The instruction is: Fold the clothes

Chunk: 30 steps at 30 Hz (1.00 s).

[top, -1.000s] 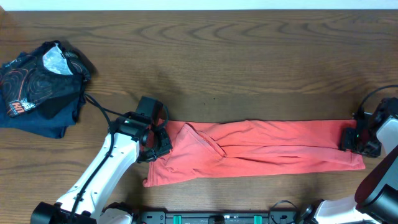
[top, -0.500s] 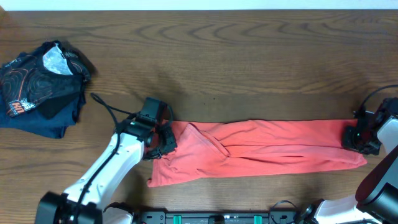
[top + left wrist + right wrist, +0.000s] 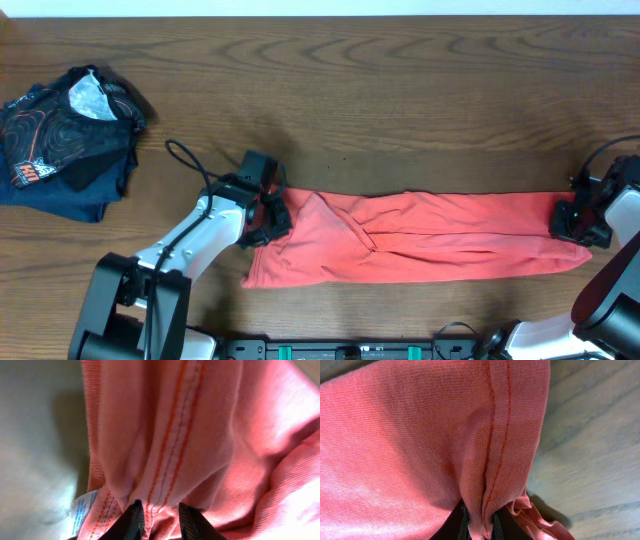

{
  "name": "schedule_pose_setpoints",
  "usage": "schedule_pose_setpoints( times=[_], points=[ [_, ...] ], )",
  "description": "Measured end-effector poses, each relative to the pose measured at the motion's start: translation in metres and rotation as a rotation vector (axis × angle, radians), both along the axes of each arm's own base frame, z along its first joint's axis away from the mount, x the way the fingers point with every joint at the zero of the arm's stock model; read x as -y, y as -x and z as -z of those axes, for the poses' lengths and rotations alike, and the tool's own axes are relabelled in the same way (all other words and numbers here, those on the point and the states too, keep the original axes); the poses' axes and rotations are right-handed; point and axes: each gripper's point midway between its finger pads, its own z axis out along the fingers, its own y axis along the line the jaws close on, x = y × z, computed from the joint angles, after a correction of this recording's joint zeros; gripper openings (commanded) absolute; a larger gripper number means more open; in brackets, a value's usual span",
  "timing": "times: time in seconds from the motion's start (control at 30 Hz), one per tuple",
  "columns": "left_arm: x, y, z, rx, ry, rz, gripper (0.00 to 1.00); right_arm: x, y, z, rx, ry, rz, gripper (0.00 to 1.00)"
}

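Two grippers: we see each pinched onto one end of the coral T-shirt (image 3: 420,240), which lies as a long folded band along the near part of the table (image 3: 400,90)
Left gripper (image 3: 272,215): closed on the band's left end; in its wrist view we see stitched hem cloth bunched between the dark fingers (image 3: 131,522), a white label (image 3: 82,510) beside them
Right gripper (image 3: 572,222): closed on the right end, a double-stitched hem wedged between its fingers (image 3: 451,529)
Shirt's look: wrinkled, a diagonal crease near the left, red stitching along the hems
Farther off: a dark swirl-printed garment (image 3: 65,135) heaped at the far left, well apart from the shirt
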Motion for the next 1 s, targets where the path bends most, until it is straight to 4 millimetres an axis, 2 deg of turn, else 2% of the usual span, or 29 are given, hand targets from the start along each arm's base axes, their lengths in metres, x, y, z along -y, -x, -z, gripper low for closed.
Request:
schedule_pose_setpoints(
  times=[0.13, 0.23, 0.63, 0.77, 0.83, 1.0],
  points=[
    [0.010, -0.027, -0.003, 0.097, 0.054, 0.002, 0.27, 0.001, -0.009, 0.000, 0.026, 0.019, 0.001, 0.14],
    [0.009, -0.044, -0.004, 0.153, 0.080, -0.010, 0.27, 0.002, -0.018, -0.001, 0.055, 0.032, 0.013, 0.14],
    [-0.028, -0.102, -0.012, 0.341, 0.097, -0.140, 0.27, 0.000, -0.065, -0.004, 0.230, 0.056, 0.108, 0.17],
    [-0.031, -0.104, -0.012, 0.350, 0.087, -0.149, 0.27, 0.000, -0.071, -0.005, 0.256, 0.056, 0.135, 0.15],
    [-0.030, -0.102, -0.012, 0.336, 0.091, -0.146, 0.27, -0.001, -0.072, -0.004, 0.257, 0.054, 0.139, 0.01],
    [-0.028, -0.084, -0.013, 0.252, 0.098, -0.124, 0.27, -0.003, -0.072, -0.004, 0.256, 0.049, 0.150, 0.01]
  ],
)
